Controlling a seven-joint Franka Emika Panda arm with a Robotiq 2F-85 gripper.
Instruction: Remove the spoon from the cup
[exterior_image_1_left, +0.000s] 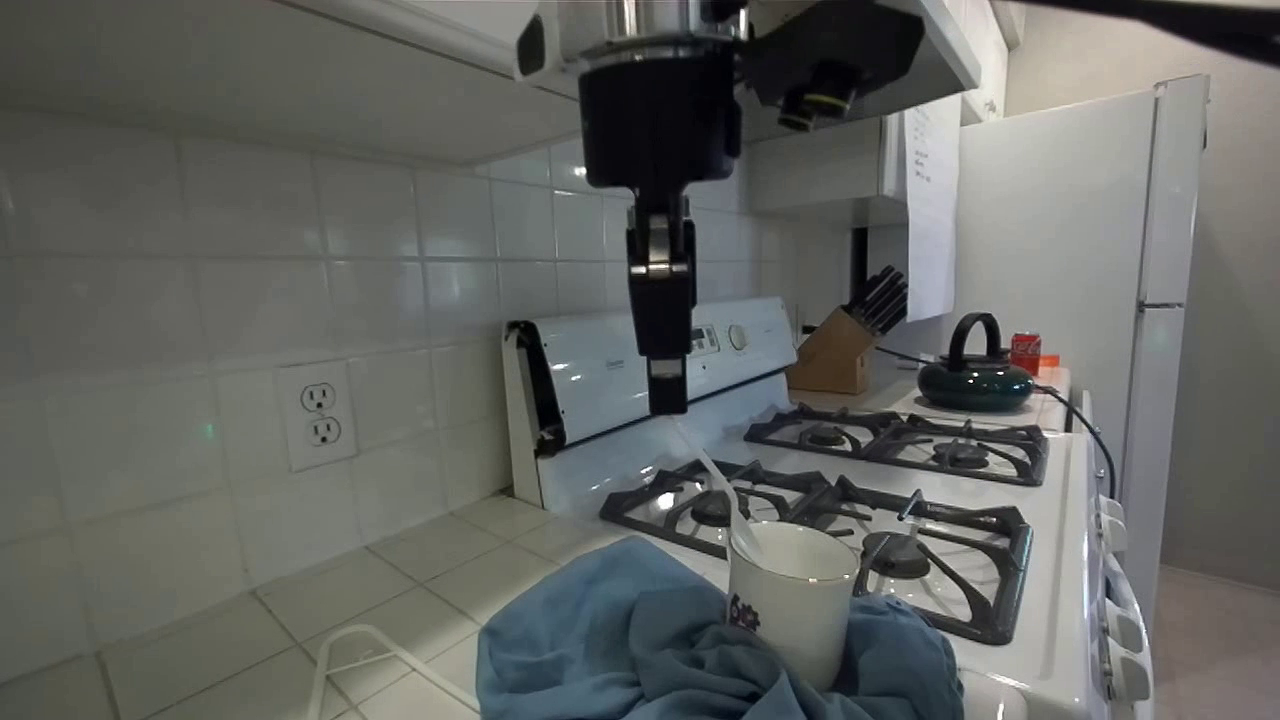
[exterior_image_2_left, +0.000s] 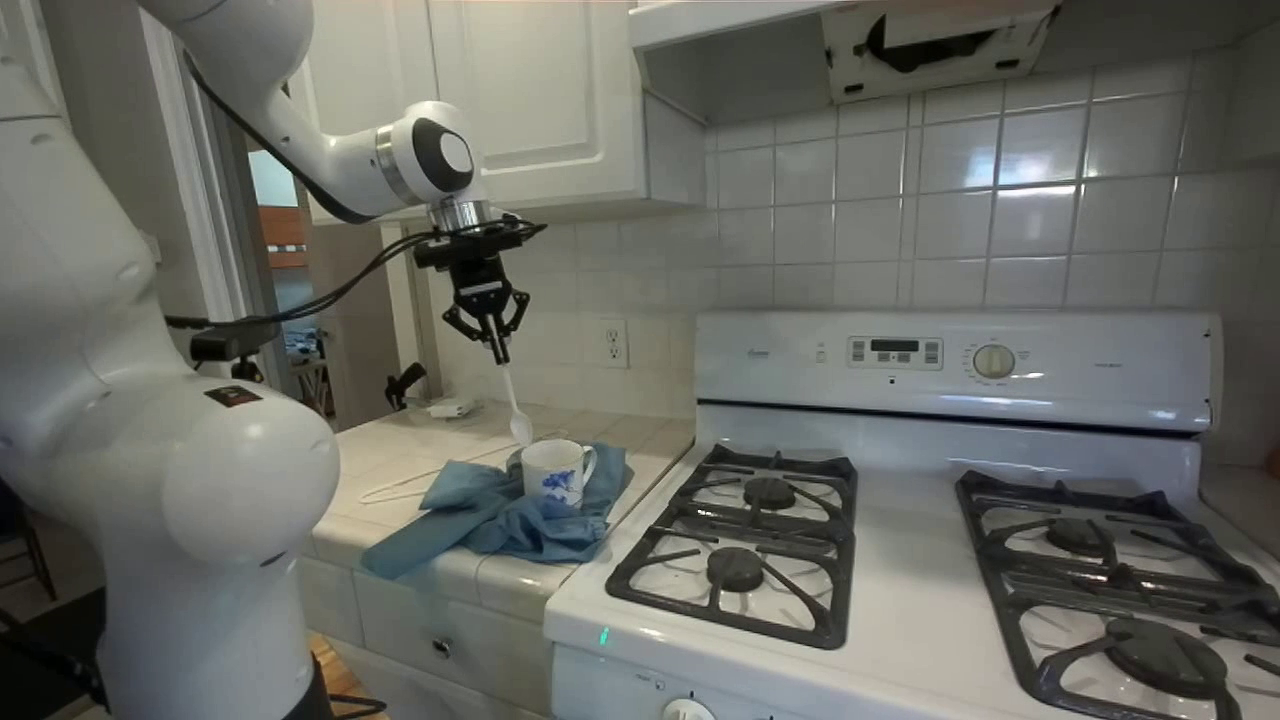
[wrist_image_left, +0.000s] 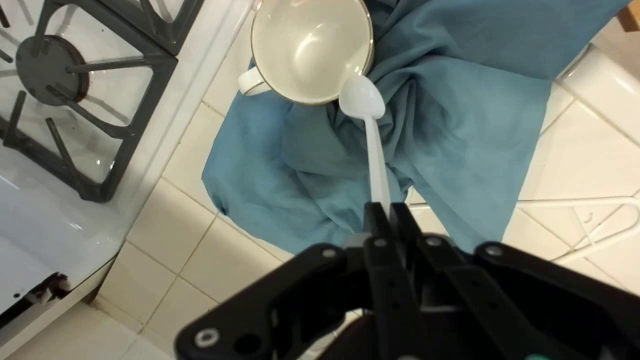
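1. Tiled countertop (exterior_image_2_left: 650, 430), below gripper (wrist_image_left: 386, 212); on it, rumpled blue cloth (wrist_image_left: 425, 120) bearing cup (exterior_image_2_left: 550, 475).
2. Spoon (wrist_image_left: 375, 150): handle pinched in gripper, hanging beneath, seemingly clear of cup.
3. Hazard: spoon tip close by; sideways swing could topple cup, footing being uneven.

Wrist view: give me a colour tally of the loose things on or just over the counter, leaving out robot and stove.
White: 3 (spoon, held in the fingers; cup; hanger-like frame, partly out of shot)
Blue: 1 (cloth)
Total: 4
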